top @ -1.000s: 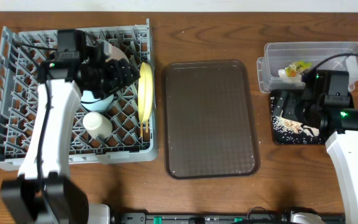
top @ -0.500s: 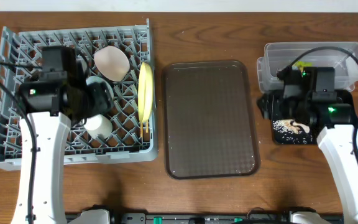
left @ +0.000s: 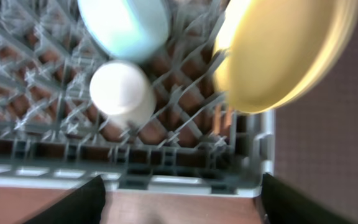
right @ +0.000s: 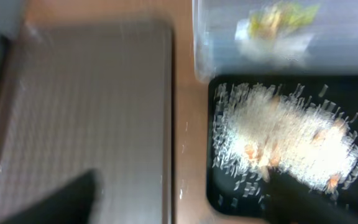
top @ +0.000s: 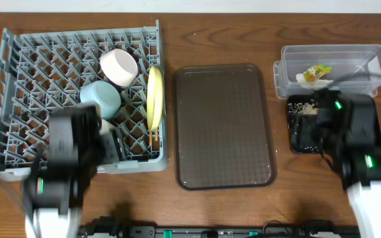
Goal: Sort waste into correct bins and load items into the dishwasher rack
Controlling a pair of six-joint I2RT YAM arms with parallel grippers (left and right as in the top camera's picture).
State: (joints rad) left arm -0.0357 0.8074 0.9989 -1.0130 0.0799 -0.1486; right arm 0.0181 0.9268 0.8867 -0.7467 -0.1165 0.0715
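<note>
Both arms had drawn back toward me within the last second. The left gripper [left: 182, 208] hung wide and empty at the near rim of the large grey pegged plastic rack [left: 166, 180]. Inside sat the small pale cup [left: 122, 93], light blue bowl [left: 126, 22], round yellow plate [left: 278, 53] on edge, wooden chopsticks [top: 152, 137] and white bowl [top: 119, 66]. The right gripper [right: 185, 205], equally wide and empty, hung by the shallow black rectangular tray [right: 229, 186] of white rice grains [right: 284, 146]. Beyond, the crumpled green-and-orange wrapper [right: 281, 15] lay in the clear plastic tub [right: 340, 43]. I judged all 5 items loaded and the sorting done.
</note>
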